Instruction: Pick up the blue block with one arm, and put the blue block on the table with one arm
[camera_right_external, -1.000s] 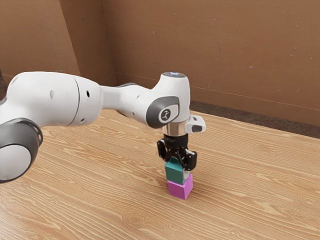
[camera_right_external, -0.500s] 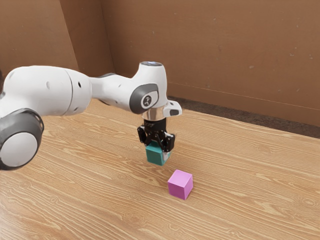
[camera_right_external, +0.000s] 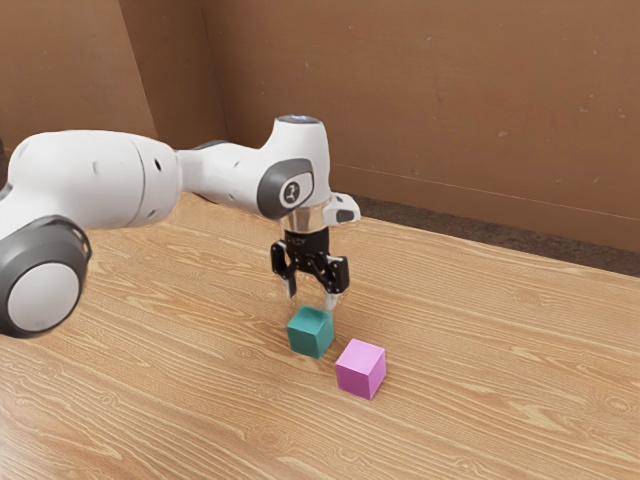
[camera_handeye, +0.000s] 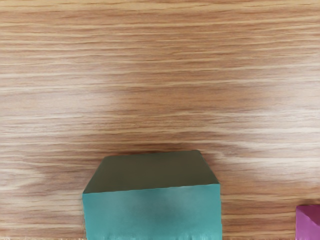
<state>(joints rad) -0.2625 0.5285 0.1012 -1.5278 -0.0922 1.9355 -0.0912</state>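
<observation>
A: Where do you find your blue block (camera_right_external: 311, 333)?
B: You see it upright on the table (camera_right_external: 490, 400), directly below your gripper (camera_right_external: 311, 298). In the wrist view, its teal upper face lies beside a shaded side face.
A: And the state of your gripper?
B: Wide: its two fingers (camera_right_external: 331, 299) stand well apart, pointing down, their tips just above the block.
A: What lies next to the block?
B: Your pink block (camera_right_external: 361, 370), also on the table, toward the exterior view's right and nearer that camera. In the wrist view, note the strip of wood between the two.
A: And farther out?
B: Your white arm (camera_right_external: 90, 180) enters from the exterior view's left and reaches over the table. At the far side, beyond the table's edge, you see a brown wall (camera_right_external: 450, 90) with a dark band at its foot.
</observation>
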